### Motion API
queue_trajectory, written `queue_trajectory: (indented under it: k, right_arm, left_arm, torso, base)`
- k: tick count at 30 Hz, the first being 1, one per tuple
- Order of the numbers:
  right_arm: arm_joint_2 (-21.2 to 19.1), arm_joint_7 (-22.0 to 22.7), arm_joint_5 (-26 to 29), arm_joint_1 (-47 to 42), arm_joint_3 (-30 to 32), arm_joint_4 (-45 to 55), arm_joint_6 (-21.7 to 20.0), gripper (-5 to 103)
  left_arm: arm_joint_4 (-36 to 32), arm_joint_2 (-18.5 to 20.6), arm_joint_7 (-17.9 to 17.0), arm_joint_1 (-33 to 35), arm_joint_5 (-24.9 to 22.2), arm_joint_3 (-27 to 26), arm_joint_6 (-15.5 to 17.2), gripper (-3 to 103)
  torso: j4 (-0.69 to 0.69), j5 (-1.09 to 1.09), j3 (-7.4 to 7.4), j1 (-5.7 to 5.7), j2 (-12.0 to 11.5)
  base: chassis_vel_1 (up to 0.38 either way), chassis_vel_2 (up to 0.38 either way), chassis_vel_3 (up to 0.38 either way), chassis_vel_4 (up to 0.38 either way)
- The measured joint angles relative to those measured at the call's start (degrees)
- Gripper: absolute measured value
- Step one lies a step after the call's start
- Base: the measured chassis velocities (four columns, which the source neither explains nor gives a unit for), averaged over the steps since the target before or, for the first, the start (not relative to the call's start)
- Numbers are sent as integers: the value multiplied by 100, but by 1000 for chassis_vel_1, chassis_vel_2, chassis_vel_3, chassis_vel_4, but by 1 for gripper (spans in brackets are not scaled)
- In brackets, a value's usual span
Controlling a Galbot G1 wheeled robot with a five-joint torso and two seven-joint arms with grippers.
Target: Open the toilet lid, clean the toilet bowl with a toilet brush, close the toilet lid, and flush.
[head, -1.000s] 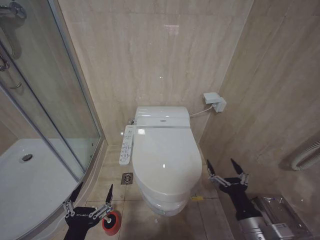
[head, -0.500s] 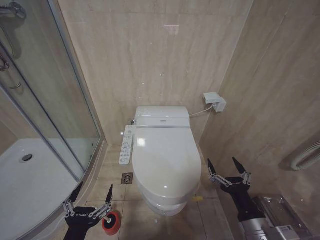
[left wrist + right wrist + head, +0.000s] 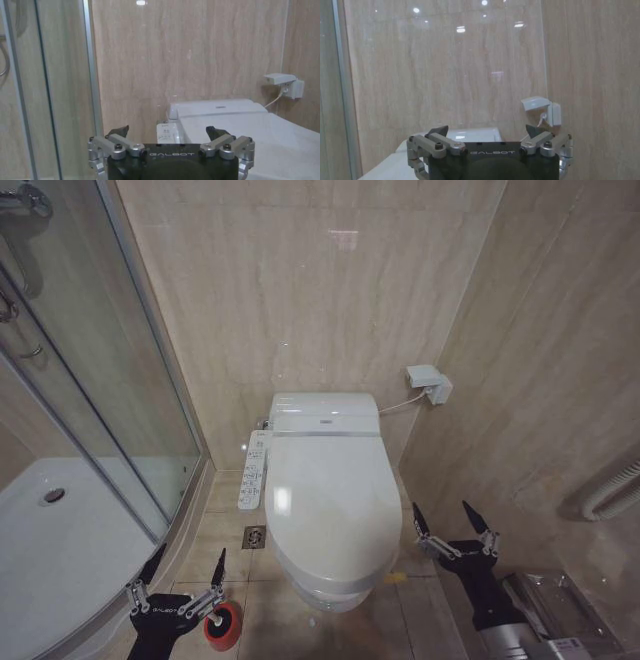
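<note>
**Bathroom stall: toilet closed, both grippers empty**

- Shower enclosure [image 3: 100, 430]: curved glass door on the far left, with a white shower tray [image 3: 50, 550] behind it.
- Left gripper [image 3: 185, 565]: near left, low over the floor beside the tray's edge. Fingers spread apart, nothing between them. In the left wrist view, the same gripper [image 3: 167, 132] points toward the tiled back wall, its dark tips well separated.
- Toilet brush [image 3: 222, 623]: near left, on the floor just beside the left gripper's inner finger. Only the red round holder and a short white piece are visible; the bristles cannot be made out.
- Floor drain [image 3: 254, 537]: small square grate on the tiles, between the brush and the toilet.
- Control panel [image 3: 252, 470]: long white button strip on the left flank of the toilet.
- Toilet lid [image 3: 332, 500]: centre, lying flat and shut.
- Toilet bowl [image 3: 325, 595]: only its front pedestal edge shows, beneath the lid's near end.
- Right gripper [image 3: 450, 525]: near right, beside the toilet's right flank and apart from it. Fingers spread wide, holding nothing.
- Wall socket [image 3: 430, 383]: white box on the far right wall, with a cord running to the toilet.
</note>
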Motion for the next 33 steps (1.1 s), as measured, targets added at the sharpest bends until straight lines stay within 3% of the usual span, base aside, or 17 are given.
queue_trajectory:
  k: [12,25,33]
  right_arm:
    - [-1,28,93,-79,-10,37,-66,100]
    - [-8,11,-195,-85,-172,-29,24,100]
    - [96,240,-50,-52,-11,65,9,100]
  left_arm:
    - [0,0,0,0,0,0,0,100]
    - [0,0,0,0,0,0,0,100]
    - [0,0,0,0,0,0,0,100]
  torso:
    - [0,0,0,0,0]
    - [0,0,0,0,0]
    - [0,0,0,0,0]
  base:
    - [0,0,0,0]
    - [0,0,0,0]
    - [0,0,0,0]
